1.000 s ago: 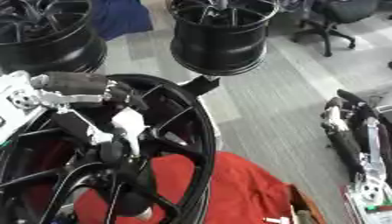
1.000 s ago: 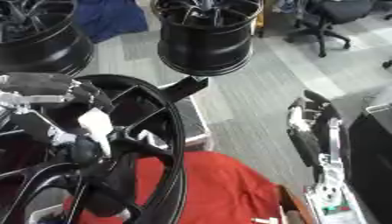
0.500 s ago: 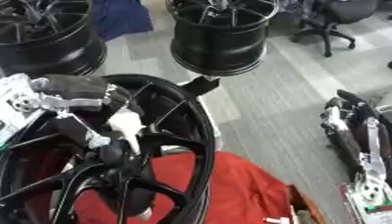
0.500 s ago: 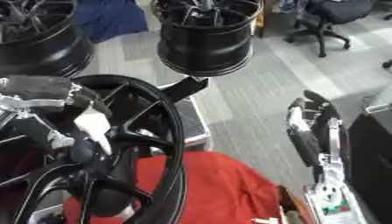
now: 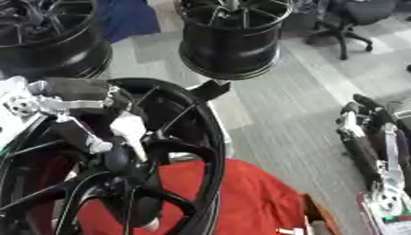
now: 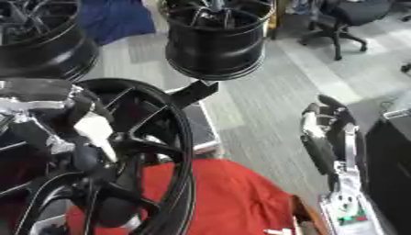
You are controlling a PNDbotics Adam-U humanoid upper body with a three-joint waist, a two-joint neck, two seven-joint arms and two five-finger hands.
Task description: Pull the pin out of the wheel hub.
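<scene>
We are reaching our left hand (image 5: 96, 114) down into the black wheel hub (image 5: 205, 151) at lower left, fingers curling around a white object over its centre; the pin itself is hidden. Our right hand (image 6: 325, 137) is hanging at the right edge, fingers relaxed, with bare grey floor (image 5: 281, 105) lying open between.

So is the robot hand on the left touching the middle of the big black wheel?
Touching. In the left eye view the left robot hand reaches inside the wheel, its dark fingers holding a white object right at the hub, with no gap visible.
</scene>
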